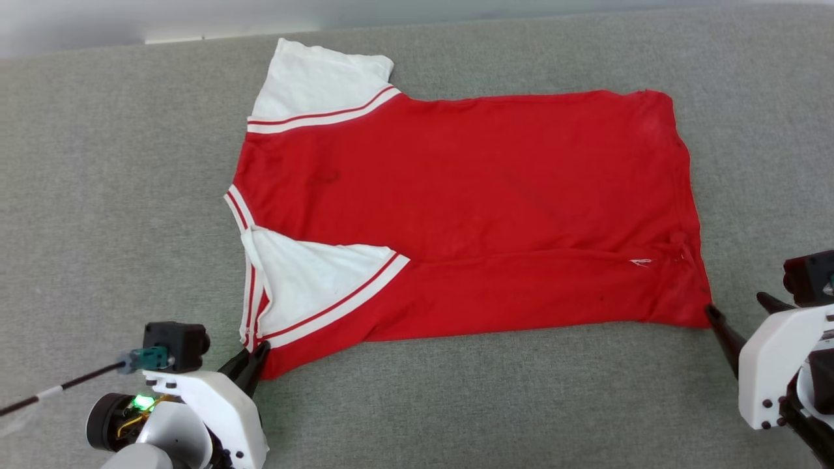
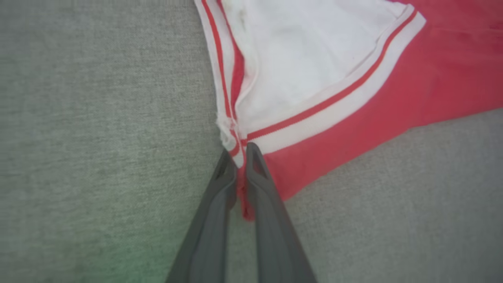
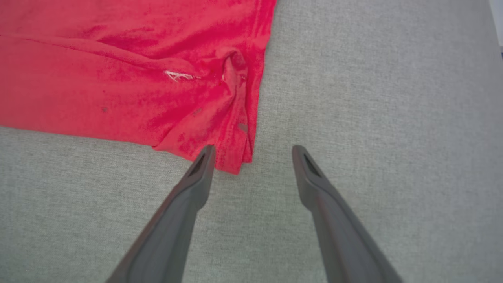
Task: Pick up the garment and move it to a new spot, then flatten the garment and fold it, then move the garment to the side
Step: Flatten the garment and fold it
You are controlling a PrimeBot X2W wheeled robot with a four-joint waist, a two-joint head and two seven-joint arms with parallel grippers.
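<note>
In the head view I see the garment (image 1: 456, 208) lying flat in the middle of the grey surface (image 1: 98, 195). Its long axis goes from left to right: the white sleeves and the neck point to the left, and the hem is at the right. The left gripper (image 1: 257, 361) is at the near left corner and the right gripper (image 1: 739, 309) is at the near right corner. I judge that they stand there so the whole near edge can be lifted together for a fold toward the far side.

In the left wrist view the jaws are clenched on the garment, at the corner where the striped trim ends. Red cloth shows between them.

In the right wrist view the jaws are released and wide apart. The hem corner lies just beside one finger and is not yet grasped.
</note>
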